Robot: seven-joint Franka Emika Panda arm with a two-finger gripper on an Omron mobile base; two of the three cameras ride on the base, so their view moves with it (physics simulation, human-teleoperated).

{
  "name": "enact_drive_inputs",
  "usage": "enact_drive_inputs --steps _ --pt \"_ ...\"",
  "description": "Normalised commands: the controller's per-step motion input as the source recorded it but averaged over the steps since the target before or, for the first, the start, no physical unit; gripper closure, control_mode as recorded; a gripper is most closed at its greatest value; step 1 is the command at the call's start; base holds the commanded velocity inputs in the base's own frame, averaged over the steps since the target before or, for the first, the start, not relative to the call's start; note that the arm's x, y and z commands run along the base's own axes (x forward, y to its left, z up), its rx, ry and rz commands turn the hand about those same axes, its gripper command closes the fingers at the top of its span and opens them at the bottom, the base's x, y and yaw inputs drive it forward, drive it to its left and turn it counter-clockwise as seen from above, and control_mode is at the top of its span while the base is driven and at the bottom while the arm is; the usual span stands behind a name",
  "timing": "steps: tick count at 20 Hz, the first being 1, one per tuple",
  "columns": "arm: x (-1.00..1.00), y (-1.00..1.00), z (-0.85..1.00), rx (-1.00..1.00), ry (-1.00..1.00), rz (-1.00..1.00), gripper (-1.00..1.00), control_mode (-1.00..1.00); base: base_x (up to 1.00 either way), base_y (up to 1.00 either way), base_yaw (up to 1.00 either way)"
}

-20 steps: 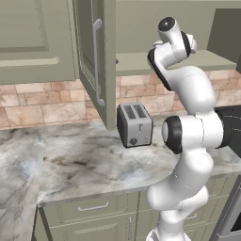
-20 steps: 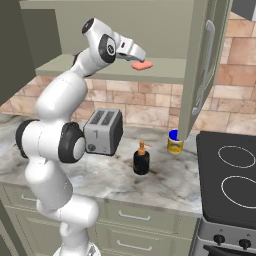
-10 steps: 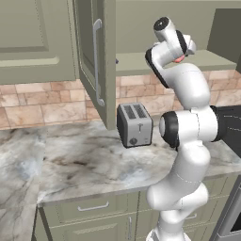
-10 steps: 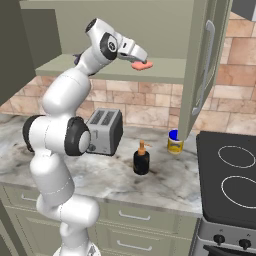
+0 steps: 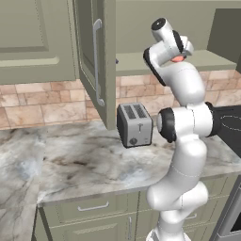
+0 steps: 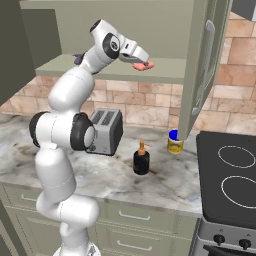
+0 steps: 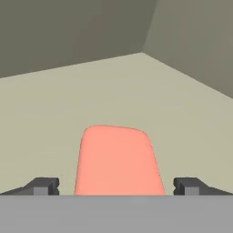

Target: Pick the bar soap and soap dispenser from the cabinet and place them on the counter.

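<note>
- The gripper (image 7: 116,187) stands with its jaws spread wide and nothing clasped; in the hand view the two dark fingertips (image 7: 43,185) sit at the lower left and lower right of the frame, with clear gaps between each and the block.
- The bar soap (image 7: 117,160), a salmon-pink rounded block, lies flat on the cabinet shelf (image 7: 54,113) at lower centre of the hand view, between the fingertips and touching neither.
- In the right base view the bar soap (image 6: 141,66) shows at upper centre, at the front edge of the shelf, just under the gripper (image 6: 145,62); whether the fingers reach its sides from this angle I cannot tell.
- In the left base view a sliver of the pink bar soap (image 5: 177,59) peeks out beside the robot's wrist at upper right.
- The cabinet (image 6: 165,30) is olive-green with its doors swung open; one open door (image 6: 202,70) with a long silver bar handle hangs at the upper right of the right base view.
- The soap dispenser (image 6: 141,159), a black bottle with an orange pump, stands upright on the counter (image 6: 165,182) at centre of the right base view, to the right of the toaster (image 6: 106,131).
- A yellow jar with a blue lid (image 6: 174,142) stands behind the dispenser, near the stove (image 6: 232,175) at right.
- In the left base view the toaster (image 5: 134,124) sits at centre on the marbled counter (image 5: 80,164), just below the open door (image 5: 96,56).
</note>
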Motion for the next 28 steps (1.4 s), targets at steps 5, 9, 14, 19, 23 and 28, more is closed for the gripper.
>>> enact_drive_inputs --steps 5,9,14,19,23,28 --pt "0.02 -0.15 -0.09 0.03 0.00 0.00 -1.00 -1.00 0.00 0.00 0.00" --pt "0.00 -0.10 -0.08 0.04 0.00 0.00 -1.00 -1.00 0.00 0.00 0.00" --pt "0.00 -0.01 -0.12 0.03 0.00 0.00 -1.00 -1.00 0.00 0.00 0.00" --pt "-0.02 0.00 -0.16 0.04 0.00 0.00 1.00 -1.00 0.00 0.00 0.00" --pt "-0.01 0.00 -0.13 0.04 0.00 0.00 1.00 -1.00 0.00 0.00 0.00" --pt "0.00 0.00 -0.04 0.02 -0.01 0.00 1.00 -1.00 0.00 0.00 0.00"
